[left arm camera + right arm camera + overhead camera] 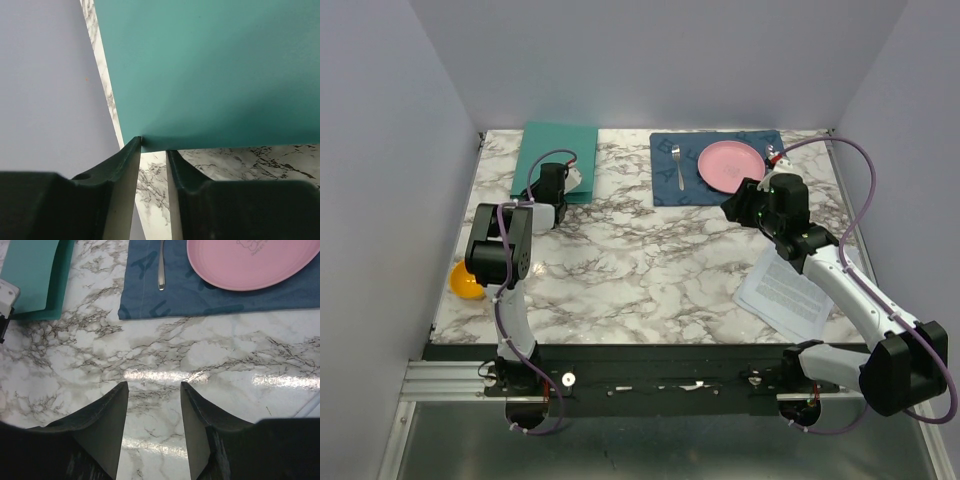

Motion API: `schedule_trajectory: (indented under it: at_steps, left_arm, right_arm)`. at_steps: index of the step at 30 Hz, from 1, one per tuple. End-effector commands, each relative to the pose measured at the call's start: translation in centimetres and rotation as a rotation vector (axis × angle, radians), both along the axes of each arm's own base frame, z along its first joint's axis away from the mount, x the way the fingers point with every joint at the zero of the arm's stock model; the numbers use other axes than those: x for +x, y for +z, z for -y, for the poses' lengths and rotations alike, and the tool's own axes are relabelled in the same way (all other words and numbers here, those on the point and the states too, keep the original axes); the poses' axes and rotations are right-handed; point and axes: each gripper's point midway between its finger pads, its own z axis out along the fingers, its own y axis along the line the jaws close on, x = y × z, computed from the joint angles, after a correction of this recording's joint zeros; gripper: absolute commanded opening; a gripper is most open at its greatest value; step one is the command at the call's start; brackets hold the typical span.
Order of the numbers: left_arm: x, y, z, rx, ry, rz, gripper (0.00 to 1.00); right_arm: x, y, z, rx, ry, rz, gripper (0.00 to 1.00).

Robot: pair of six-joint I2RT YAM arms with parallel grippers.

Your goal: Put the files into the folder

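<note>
Left end effector (pixel 154 146): you see fingers narrowly parted, tips at folder (pixel 210 70) corner
Right end effector (pixel 152 384): spread over counter (pixel 200 355)
Files (pixel 790 295): your 2 o'clock

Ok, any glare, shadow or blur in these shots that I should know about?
Right wrist view: bright glare streaks cross the marble table just ahead of the right gripper. Left wrist view: no glare, a soft shadow darkens the near edge of the folder, and the fingers of the left gripper are dark with little detail. Top external view: even light, only faint shadows, nothing blown out.
</note>
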Motion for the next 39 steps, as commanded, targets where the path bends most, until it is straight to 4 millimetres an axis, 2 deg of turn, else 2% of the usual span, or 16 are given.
schedule_trajectory:
  at_steps: [1,6,15,20,22,23,26,28,29,30,31,32,33,36,38,39]
  left_arm:
    - [2.5,5.4,2.2,-0.088,-0.052,0.211,0.3]
    - [2.2,5.3,2.5,-0.115,-0.042,0.203,0.1]
    - [1.0,6.7,2.7,-0.191,0.003,0.243,0.0]
    - [0.9,7.4,2.9,-0.262,0.053,0.258,0.0]
    - [-0.3,6.1,3.9,-0.314,0.036,0.177,0.0]
    - [-0.9,6.8,4.3,-0.357,0.03,0.182,0.0]
    - [-3.9,5.4,6.3,-0.46,-0.018,0.077,0.0]
    - [-6.7,5.6,7.0,-0.528,-0.011,0.011,0.0]
    - [-8.1,5.0,8.0,-0.58,-0.04,-0.034,0.0]
    - [-9.8,6.0,8.3,-0.614,-0.04,-0.045,0.0]
    - [-11.1,5.5,8.5,-0.637,-0.042,-0.071,0.0]
    - [-12.0,7.1,8.8,-0.661,-0.06,-0.045,0.0]
    - [-13.5,6.9,9.4,-0.694,-0.074,-0.091,0.0]
    - [-16.3,8.1,9.8,-0.742,-0.074,-0.113,0.0]
    - [-17.7,8.4,10.3,-0.778,-0.08,-0.131,0.0]
    - [-18.8,8.8,10.3,-0.79,-0.079,-0.141,0.0]
  right_arm:
    - [-0.2,1.0,-0.6,0.023,0.029,0.036,0.53]
    - [-0.5,0.9,-1.0,0.033,0.044,0.031,0.47]
    - [-0.6,1.0,-1.5,0.032,0.066,0.034,0.38]
    - [-0.6,1.4,-1.8,0.027,0.077,0.046,0.3]
    - [-0.7,1.8,-2.0,0.026,0.086,0.057,0.28]
    - [-0.8,2.0,-2.1,0.024,0.091,0.06,0.28]
    - [-1.0,2.2,-2.5,0.03,0.102,0.065,0.29]
    - [-1.2,1.9,-3.1,0.042,0.123,0.051,0.34]
    - [-1.3,1.9,-3.6,0.047,0.137,0.048,0.42]
    - [-1.7,1.6,-4.5,0.056,0.163,0.036,0.46]
    - [-1.8,0.5,-5.3,0.067,0.176,0.003,0.48]
    - [-2.0,0.3,-6.4,0.086,0.205,-0.004,0.55]
    - [-2.5,-0.3,-7.5,0.107,0.244,-0.028,0.59]
    - [-3.1,-3.2,-11.2,0.18,0.332,-0.138,0.69]
    - [-3.1,-3.6,-13.6,0.25,0.378,-0.159,0.79]
    - [-3.6,-5.1,-15.2,0.265,0.423,-0.207,0.82]
